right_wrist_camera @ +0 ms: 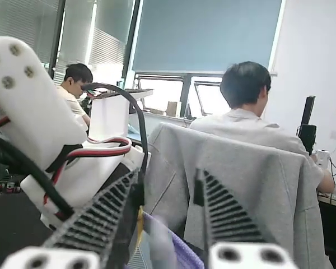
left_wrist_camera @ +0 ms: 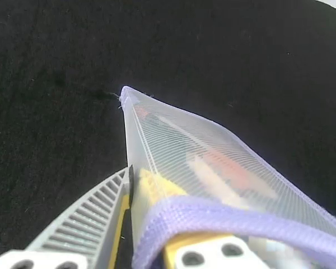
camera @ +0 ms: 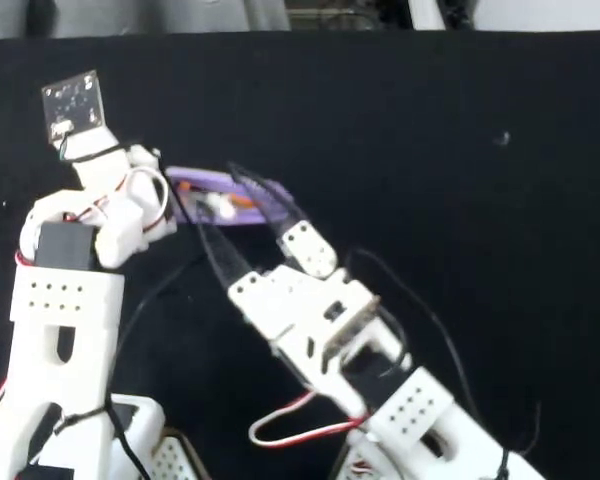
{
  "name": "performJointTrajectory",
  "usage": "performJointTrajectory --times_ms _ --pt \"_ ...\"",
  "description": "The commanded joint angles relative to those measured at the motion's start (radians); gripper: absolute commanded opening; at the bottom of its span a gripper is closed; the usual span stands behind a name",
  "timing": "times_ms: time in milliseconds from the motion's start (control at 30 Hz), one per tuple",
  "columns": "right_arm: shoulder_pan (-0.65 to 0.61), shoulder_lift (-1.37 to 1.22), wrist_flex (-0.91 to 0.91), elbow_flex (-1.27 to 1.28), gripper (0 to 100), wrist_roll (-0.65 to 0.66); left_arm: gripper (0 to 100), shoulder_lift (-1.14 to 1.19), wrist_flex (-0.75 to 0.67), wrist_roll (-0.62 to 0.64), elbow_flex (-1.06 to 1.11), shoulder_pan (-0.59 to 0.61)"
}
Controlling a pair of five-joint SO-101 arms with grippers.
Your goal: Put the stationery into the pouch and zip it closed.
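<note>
So the left end effector [camera: 172,203] is pinching one end of the pouch [left_wrist_camera: 213,162]. Its ribbed finger [left_wrist_camera: 84,224] is pressed against the mesh side, and the purple edge band [left_wrist_camera: 224,221] runs right across in front of the jaws. From there the pouch sticks out ahead of the fingertips and tapers to a far corner. You can see stationery through the mesh. The yellow closest in is the end effector's other finger, inside the pouch, then there's a white piece [left_wrist_camera: 210,176] and an orange piece [left_wrist_camera: 232,168] a bit further out. Can't make out what each one actually is. Past the far corner it's just the black bench [left_wrist_camera: 56,67], and I can't tell whether the pouch is resting on it. The right end effector [right_wrist_camera: 168,188] is at the pouch's other end with its black fingers [right_wrist_camera: 106,221] spread. A bit of the purple edge sits between them, nearer one finger than the other. No idea if it's touching.
</note>
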State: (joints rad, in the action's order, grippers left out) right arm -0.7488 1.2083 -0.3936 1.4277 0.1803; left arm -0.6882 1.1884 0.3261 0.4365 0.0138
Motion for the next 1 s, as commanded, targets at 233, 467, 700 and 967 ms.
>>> performJointTrajectory --times_ms 233,467,700,967 --pt "0.020 0.025 0.043 -0.067 16.3 0.038 3 -0.008 -0.029 -0.002 -0.022 0.070" --pt "0.158 0.016 0.532 -0.404 16.2 0.049 3 -0.008 -0.087 -0.006 -0.021 0.246" --pt "0.298 0.025 0.924 -0.559 16.2 0.051 3 -0.006 -0.184 -0.006 -0.012 0.410" --pt "0.298 0.015 1.097 -0.529 16.2 0.051 3 -0.006 -0.259 -0.008 0.012 0.545"
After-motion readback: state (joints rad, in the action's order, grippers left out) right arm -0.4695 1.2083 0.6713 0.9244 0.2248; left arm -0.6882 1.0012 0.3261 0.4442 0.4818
